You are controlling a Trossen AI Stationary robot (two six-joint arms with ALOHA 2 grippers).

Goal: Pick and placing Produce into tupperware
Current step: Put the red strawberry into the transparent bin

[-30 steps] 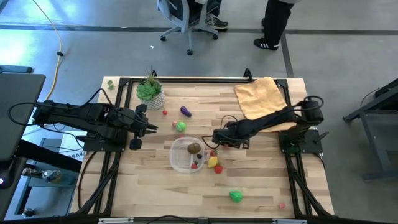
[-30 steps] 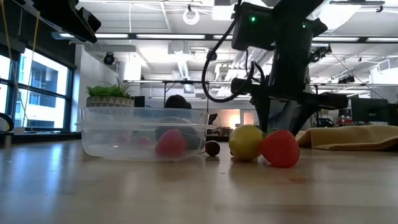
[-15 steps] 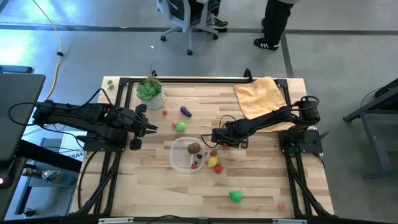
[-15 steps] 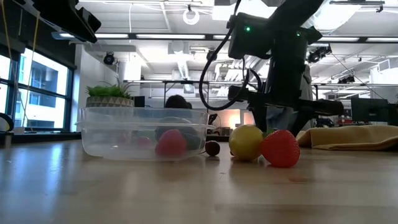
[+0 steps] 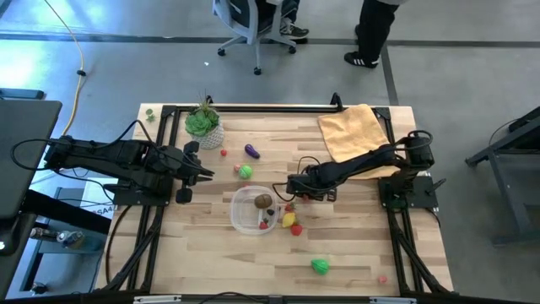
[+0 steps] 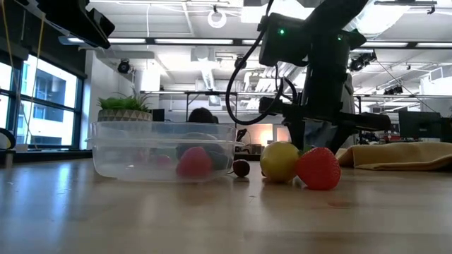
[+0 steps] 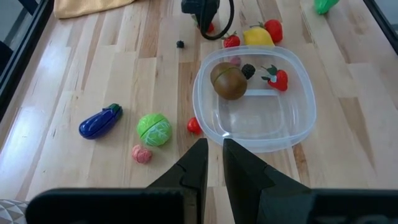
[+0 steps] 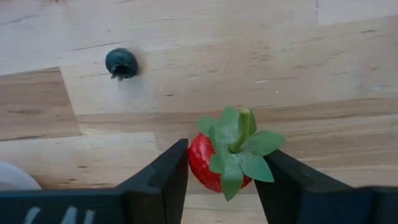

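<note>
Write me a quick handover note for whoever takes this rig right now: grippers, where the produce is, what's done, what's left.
Right gripper: down on the table beside the tupperware, fingers either side of a strawberry, not yet lifted.
Left gripper: shut, empty, waiting at the left.
Done: kiwi, a blackberry and a strawberry in the tub.
Left: lemon, eggplant, green cabbage, blueberry, leafy green piece, scattered small red pieces.
</note>
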